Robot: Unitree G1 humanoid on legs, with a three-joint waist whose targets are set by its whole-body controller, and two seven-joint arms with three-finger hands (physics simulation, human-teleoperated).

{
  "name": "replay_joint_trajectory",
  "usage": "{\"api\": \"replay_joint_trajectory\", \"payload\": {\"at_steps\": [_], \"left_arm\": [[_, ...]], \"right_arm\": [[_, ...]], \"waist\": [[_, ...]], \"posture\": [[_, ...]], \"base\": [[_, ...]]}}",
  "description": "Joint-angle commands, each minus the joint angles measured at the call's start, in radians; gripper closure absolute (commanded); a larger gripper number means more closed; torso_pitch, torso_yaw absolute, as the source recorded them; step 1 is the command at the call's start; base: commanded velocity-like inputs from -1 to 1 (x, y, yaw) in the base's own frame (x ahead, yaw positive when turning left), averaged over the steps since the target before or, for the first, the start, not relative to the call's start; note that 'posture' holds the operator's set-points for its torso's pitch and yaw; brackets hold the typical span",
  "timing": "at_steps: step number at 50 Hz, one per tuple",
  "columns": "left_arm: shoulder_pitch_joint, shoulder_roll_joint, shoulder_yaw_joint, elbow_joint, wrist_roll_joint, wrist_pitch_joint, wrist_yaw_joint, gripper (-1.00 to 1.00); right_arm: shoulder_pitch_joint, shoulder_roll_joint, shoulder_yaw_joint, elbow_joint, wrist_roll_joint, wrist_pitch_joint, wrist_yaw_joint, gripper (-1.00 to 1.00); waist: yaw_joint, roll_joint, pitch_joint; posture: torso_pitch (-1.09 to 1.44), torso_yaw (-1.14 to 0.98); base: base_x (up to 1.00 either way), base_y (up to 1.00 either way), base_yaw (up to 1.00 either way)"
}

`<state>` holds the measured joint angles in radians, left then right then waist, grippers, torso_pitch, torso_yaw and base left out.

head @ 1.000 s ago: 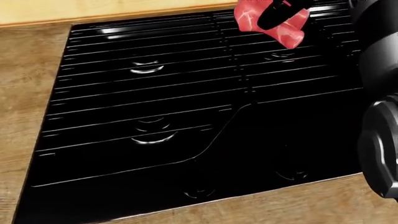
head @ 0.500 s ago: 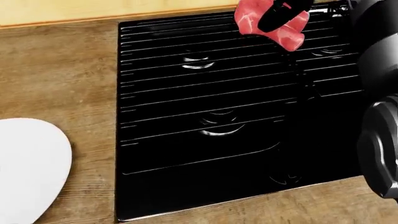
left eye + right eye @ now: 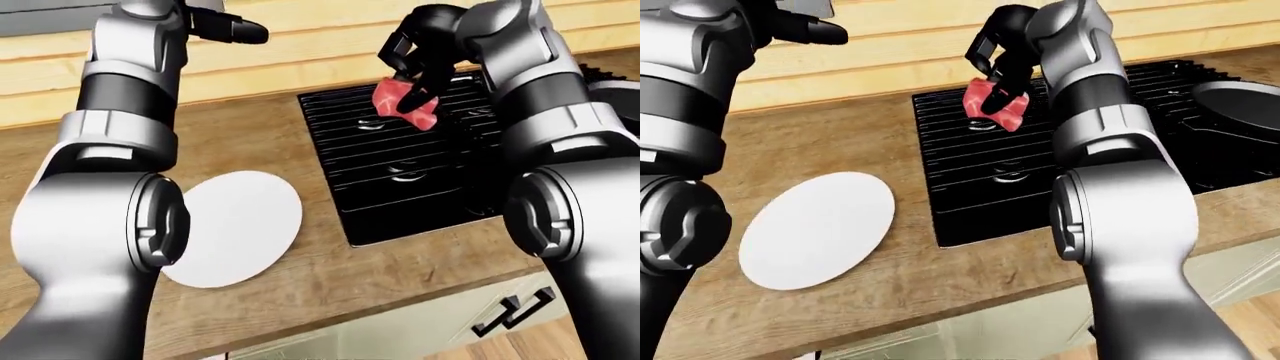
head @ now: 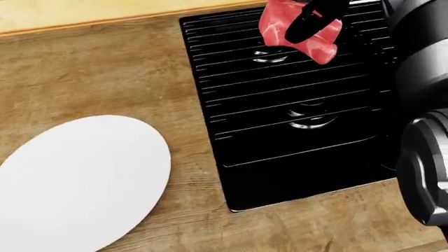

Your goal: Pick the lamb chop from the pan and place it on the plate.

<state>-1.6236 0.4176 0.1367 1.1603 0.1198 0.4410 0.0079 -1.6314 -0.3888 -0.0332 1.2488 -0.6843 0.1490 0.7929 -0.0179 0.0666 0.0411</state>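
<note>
Across the head-view frames the whole picture has slid rightward: the stove [image 4: 294, 121] that filled the frame a second ago now sits in the right half, and the white plate [image 4: 77, 184] has come mostly into view at lower left. The chop keeps its place at the top of frame, so this reads as camera and torso turning toward the plate, not objects moving. The right hand [image 3: 418, 56] has its dark fingers pinched on the lamb chop [image 4: 298, 31], which hangs clear above the stove grates, well apart from the plate. The pan [image 3: 1240, 101] lies at the right edge of the right-eye view, empty as far as visible. The left hand [image 3: 235, 30] is raised near the wall; finger state cannot be told. Judgement: pick done, transfer under way, with leftward carry and lowering over the plate remaining.
</note>
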Motion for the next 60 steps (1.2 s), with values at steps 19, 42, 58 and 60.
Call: {"api": "replay_joint_trajectory", "payload": {"at_steps": [19, 42, 58, 60], "left_arm": [[-0.048, -0.003, -0.003, -0.051, 0.000, -0.029, 0.003, -1.00], [-0.054, 0.000, -0.005, -0.059, 0.001, -0.022, -0.001, -1.00], [-0.048, 0.005, -0.002, -0.048, 0.005, -0.033, -0.001, -1.00], [-0.047, 0.006, -0.002, -0.046, 0.005, -0.034, -0.002, -1.00]], "right_arm": [[-0.049, -0.026, -0.011, -0.048, 0.005, -0.011, -0.011, 1.00], [-0.062, -0.031, -0.009, -0.047, 0.005, -0.017, -0.013, 1.00], [-0.120, 0.021, -0.010, -0.023, 0.015, -0.023, -0.036, 1.00], [-0.131, 0.036, -0.007, -0.019, 0.015, -0.021, -0.042, 1.00]], "waist": [[0.014, -0.107, -0.080], [-0.012, -0.038, 0.003], [0.017, -0.070, -0.007], [0.011, -0.056, -0.008]], "posture": [[0.00, 0.00], [0.00, 0.00], [0.00, 0.00], [0.00, 0.00]], "base": [[0.00, 0.53, 0.00], [0.00, 0.32, 0.00], [0.00, 0.00, 0.00], [0.00, 0.00, 0.00]]}}
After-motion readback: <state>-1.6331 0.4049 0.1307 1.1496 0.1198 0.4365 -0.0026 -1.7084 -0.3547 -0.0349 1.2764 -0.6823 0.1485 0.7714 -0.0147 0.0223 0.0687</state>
